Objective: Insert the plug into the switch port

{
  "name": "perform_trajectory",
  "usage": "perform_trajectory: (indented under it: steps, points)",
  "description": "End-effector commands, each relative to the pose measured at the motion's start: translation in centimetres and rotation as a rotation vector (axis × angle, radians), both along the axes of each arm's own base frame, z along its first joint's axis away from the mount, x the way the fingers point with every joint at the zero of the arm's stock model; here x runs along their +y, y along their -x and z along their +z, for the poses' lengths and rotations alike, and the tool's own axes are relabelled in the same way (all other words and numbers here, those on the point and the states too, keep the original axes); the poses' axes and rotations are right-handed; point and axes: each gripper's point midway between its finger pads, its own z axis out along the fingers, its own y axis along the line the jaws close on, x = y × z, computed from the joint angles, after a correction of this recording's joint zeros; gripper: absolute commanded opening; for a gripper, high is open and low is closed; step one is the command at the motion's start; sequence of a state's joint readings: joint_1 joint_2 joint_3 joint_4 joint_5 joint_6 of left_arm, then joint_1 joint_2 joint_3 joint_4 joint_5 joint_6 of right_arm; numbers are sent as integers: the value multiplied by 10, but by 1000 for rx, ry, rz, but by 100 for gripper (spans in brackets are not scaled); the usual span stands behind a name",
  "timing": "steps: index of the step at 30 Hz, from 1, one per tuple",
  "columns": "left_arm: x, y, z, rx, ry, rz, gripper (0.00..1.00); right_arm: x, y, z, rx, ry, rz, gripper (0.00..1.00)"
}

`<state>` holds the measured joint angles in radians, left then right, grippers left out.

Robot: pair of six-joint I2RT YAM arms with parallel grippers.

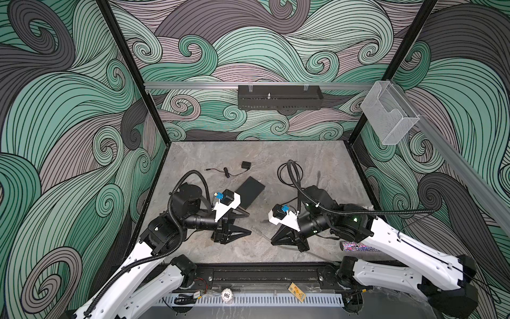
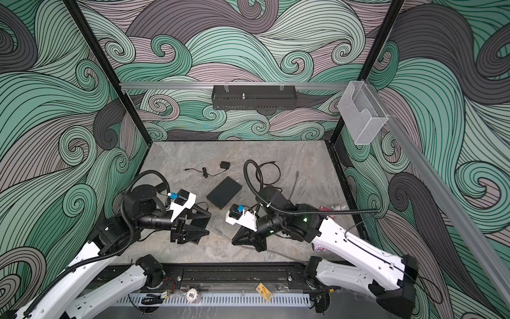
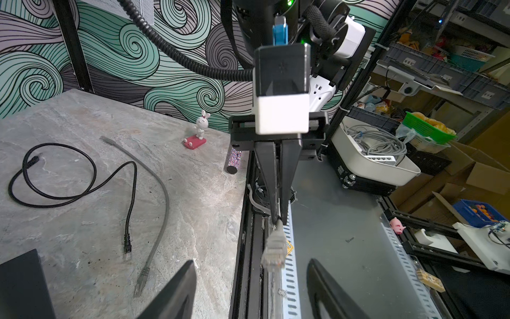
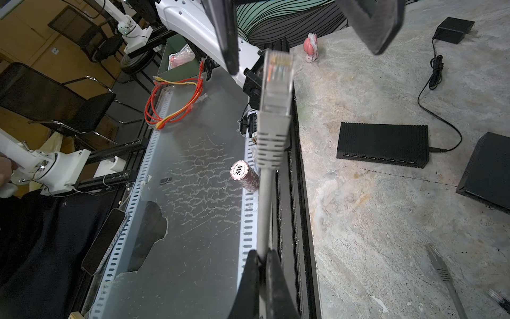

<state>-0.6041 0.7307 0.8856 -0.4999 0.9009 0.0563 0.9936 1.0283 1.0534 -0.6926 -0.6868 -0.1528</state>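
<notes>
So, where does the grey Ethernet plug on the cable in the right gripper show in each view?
In both top views: plug, tiny, between left gripper and right gripper.
Left wrist: plug at the right gripper's tips, facing the camera.
Right wrist: plug, large, pointing away toward the left gripper.
Shared landmark: right gripper, shut on the cable.

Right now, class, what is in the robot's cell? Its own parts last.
switch: one, black, table, ports showing.
box: one, black, table.
adapters: apparently two, black; one behind box, one beyond switch.
held cable: one, grey, plug aloft between the hands.
loose cables: two, table; grey, black.
figurines: two, pinkish, table edges; bunny, another.
glitter tube: one, sparkly, table's front edge.
chip stack: one, maroon, before the table.
tray: one, black, back rail.
holder: one, whitish mesh, side rail.
left hand: one, black, open, flanking plug.
right hand: one, black, shut on held cable.
</notes>
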Motion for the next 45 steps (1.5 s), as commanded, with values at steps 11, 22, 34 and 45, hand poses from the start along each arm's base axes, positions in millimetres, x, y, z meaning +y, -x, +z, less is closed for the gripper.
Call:
perform_trajectory:
  steps: [11, 22, 34, 45]
  points:
    - [-7, 5, 15, 79, 9, -81, 37, 4, -9, 8, -40, -9, -16, 0]
    - [-8, 9, 12, 100, 3, -111, 20, 1, -12, 11, -58, -11, -45, 0]
    - [-6, -14, 4, 136, -38, 45, 0, -4, -47, 15, -182, 29, -226, 34]
    - [18, -105, -14, 490, 11, 693, 0, 11, -99, 26, -701, 156, -521, 51]
